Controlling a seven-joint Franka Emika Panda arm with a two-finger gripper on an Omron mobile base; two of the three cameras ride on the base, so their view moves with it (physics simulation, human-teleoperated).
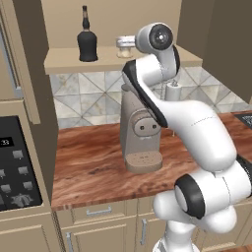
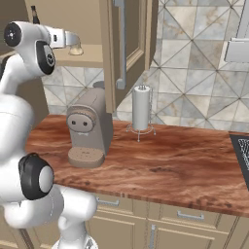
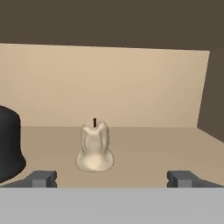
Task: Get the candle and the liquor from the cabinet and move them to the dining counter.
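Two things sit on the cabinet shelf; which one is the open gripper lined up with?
The candle, the small cream lump with a dark wick, sits centred ahead of the open gripper. The black liquor bottle stands off to the candle's left, outside the fingertips.

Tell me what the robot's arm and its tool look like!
The arm is glossy white with rounded, chunky segments and dark black bands at the joints, plus round grey caps on the sides. Its tool ends in two small dark grey, blocky fingertips.

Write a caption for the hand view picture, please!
Open gripper faces the candle on the cabinet shelf, liquor beside it.
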